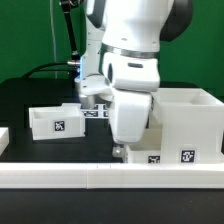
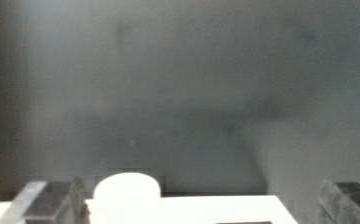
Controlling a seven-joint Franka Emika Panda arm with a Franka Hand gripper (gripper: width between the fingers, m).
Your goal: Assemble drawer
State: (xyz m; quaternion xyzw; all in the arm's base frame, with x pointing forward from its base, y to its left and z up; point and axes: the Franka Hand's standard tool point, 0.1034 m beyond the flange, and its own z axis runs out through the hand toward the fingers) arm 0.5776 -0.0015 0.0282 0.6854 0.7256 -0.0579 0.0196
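My gripper (image 1: pixel 120 148) hangs low near the table's front, just to the exterior view's left of the large white drawer box (image 1: pixel 190 118). In the wrist view the fingertips (image 2: pixel 45 203) stand far apart at the picture's edge, and my gripper (image 2: pixel 198 205) is open. Between them lies a white part (image 2: pixel 248 212) with a round white knob (image 2: pixel 127 188); neither finger touches it. A smaller white open box (image 1: pixel 55 121) with a marker tag stands on the black table at the exterior view's left.
A white rail (image 1: pixel 100 176) runs along the table's front edge. A white tagged piece (image 1: pixel 96 113) lies behind the arm. Black cables (image 1: pixel 68 40) hang at the back. The arm's body hides the table's middle.
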